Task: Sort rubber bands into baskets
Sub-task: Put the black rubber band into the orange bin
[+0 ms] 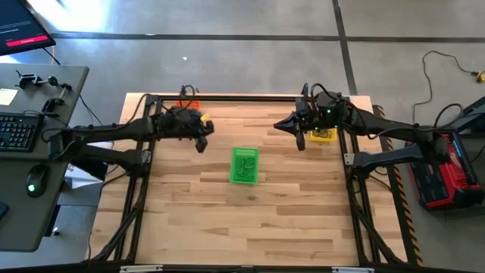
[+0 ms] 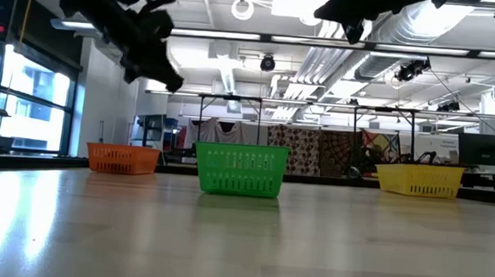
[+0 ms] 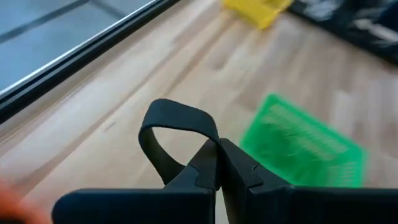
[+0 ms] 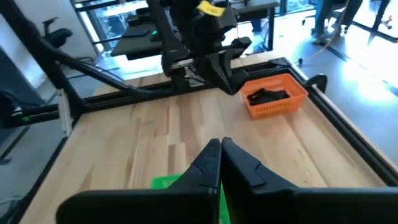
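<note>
Rubber bands, a dark clump of them (image 4: 267,96), sit inside the orange basket (image 4: 277,106), well ahead of the right gripper (image 4: 220,163), whose fingers are clenched on nothing. The left gripper (image 3: 217,168) is pinched shut on a dark rubber band, the green basket (image 3: 301,149) just beyond its fingertips. No loose bands show on the table (image 1: 288,212); sorting looks nearly finished.

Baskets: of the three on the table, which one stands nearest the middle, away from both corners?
The green basket. It stands alone near the table's middle, while the orange basket and the yellow basket sit toward the far corners beside the arms.
</note>
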Action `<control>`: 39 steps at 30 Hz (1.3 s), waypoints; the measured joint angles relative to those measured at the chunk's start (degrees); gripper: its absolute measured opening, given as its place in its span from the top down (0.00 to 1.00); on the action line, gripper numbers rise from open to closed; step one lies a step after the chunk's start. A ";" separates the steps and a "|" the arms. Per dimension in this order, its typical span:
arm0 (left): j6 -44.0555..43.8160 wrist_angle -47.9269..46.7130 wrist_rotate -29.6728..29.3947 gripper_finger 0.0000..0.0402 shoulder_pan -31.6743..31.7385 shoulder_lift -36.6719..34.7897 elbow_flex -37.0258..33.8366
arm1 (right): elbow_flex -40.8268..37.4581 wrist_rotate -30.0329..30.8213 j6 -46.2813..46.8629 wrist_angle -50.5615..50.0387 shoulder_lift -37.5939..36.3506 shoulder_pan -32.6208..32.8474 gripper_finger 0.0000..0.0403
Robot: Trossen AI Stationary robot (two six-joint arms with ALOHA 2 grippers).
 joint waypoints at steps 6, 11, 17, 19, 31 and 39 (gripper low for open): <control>0.01 -9.73 0.06 1.00 9.21 -1.56 0.00 | 0.00 3.78 0.35 2.97 1.78 1.73 1.00; 1.56 -15.88 0.06 1.00 16.37 -1.29 0.00 | 0.00 5.60 1.59 5.26 3.21 2.27 1.00; 4.09 -17.23 5.10 1.00 26.04 2.96 0.02 | 0.00 6.98 1.62 6.38 4.58 2.24 1.00; 5.73 -17.25 6.20 1.00 28.34 5.48 0.02 | 0.00 7.18 1.62 6.41 4.74 2.24 1.00; 11.15 -17.58 7.71 1.00 33.14 18.20 3.09 | 0.00 10.35 2.66 6.48 4.79 2.24 1.00; 14.08 -20.34 7.62 0.90 33.50 20.89 6.24 | 0.00 10.39 2.67 6.43 4.79 2.24 1.00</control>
